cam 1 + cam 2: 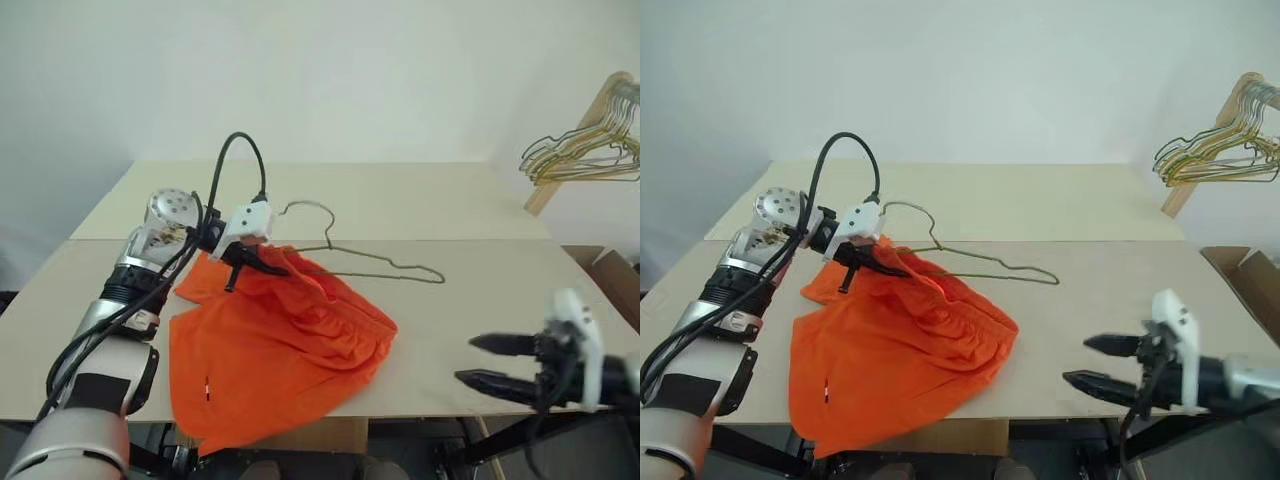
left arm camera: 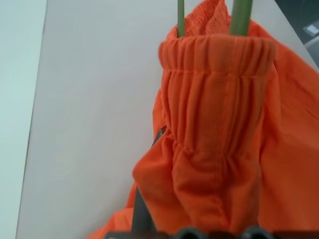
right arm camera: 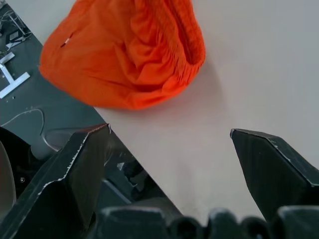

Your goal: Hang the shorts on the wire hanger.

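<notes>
Now you have the shorts [image 1: 270, 350] lying crumpled on the surface [image 1: 480, 290], with one leg hanging a little over the near edge and a small white tag mark showing close to that hem. Your left gripper [image 1: 252, 262] is closed tight on the gathered waistband at the far side of the shorts and lifts that part off the surface. In the left wrist view you see the elastic band bunched over two thin wires of the wire hanger [image 1: 380, 262], which go into the waistband. The rest of the wire hanger sticks out from the shorts on their far right side, its hook curving up just behind the left gripper and its long arm lying on the surface. Your right gripper [image 1: 495, 362] is well apart from the shorts, on their right near the front edge of the surface; its jaws stand wide and hold nothing. Far behind the shorts on the right, a bunch of yellowish wire hangers [image 1: 585, 150] hangs on a wooden rack [image 1: 590, 120].
</notes>
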